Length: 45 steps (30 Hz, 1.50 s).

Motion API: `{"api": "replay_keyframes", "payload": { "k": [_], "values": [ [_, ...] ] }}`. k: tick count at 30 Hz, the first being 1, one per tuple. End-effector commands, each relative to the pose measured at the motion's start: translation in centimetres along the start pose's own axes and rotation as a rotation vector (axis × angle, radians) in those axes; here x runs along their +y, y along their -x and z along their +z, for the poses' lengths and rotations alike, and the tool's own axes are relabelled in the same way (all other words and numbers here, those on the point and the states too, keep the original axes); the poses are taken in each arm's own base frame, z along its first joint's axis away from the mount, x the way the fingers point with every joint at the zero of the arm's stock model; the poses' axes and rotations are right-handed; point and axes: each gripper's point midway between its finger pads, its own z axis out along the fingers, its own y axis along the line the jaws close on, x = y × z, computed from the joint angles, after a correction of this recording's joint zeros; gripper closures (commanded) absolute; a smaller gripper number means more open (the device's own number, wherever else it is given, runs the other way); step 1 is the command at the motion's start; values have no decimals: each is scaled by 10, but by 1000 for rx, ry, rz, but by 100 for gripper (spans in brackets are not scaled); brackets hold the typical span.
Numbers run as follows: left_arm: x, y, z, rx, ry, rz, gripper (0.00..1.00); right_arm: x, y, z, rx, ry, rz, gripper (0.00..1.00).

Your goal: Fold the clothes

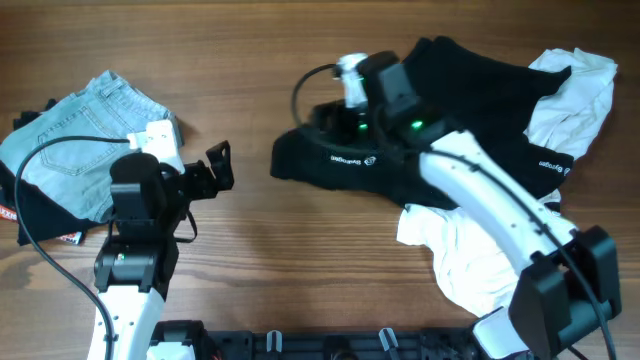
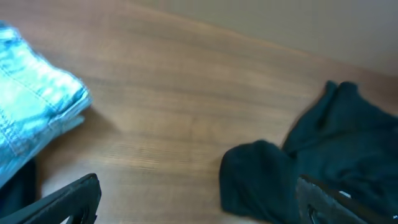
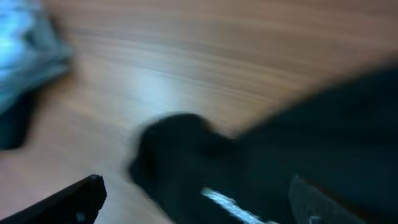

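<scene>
Left tool (image 1: 222,167) of mine hangs left of centre in the overhead view, jaws spread wide and holding nothing, with bare worktop (image 1: 250,260) below it. My left wrist camera shows the same. The two fingers (image 2: 68,202) sit at the bottom corners of the frame, far apart, with wood grain and, at the right, some dark cloth between them.

My right tool (image 3: 198,183) is reached out to the upper centre of the overhead view, above the left part of the black garment (image 1: 470,110). That wrist view is blurred, but its fingers stand wide apart at the lower edge, with dark cloth filling the space between them. I cannot tell whether they touch the cloth.

The black garment lies spread and rumpled from the centre to the upper right of the worktop, with small white lettering (image 1: 348,159) near its front edge. A white shirt (image 1: 470,255) is bunched just below it at the lower right, partly under my right arm. Another white cloth (image 1: 580,90) pokes out at the upper right. The folded denim piece (image 1: 80,135) rests at the upper left, beside my left arm, well apart from the black garment.
</scene>
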Motion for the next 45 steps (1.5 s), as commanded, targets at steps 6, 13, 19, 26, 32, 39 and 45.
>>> {"api": "replay_keyframes", "payload": {
  "k": [6, 13, 19, 26, 32, 39, 45],
  "values": [
    [-39, -54, 48, 260, -193, -140, 10, -166, -49, -77, 155, -385, 440, 0],
    [-91, -167, 104, 589, -220, -287, 10, -194, -74, -96, 221, -389, 567, 0],
    [-146, -194, 127, 519, -348, -151, 45, -193, -78, -97, 239, -390, 571, 0],
    [-108, -94, 147, 236, -252, -220, 96, -193, -81, -98, 254, -397, 552, 1],
    [2, 90, 132, -105, -75, -380, 23, -200, -80, -100, 244, -434, 546, 0],
    [4, -82, 99, 573, 159, -451, 0, -202, -79, -100, 238, -443, 540, 0],
    [-41, -151, 77, 818, 158, -323, 0, -198, -90, -97, 306, -422, 495, 80]
  ]
}}
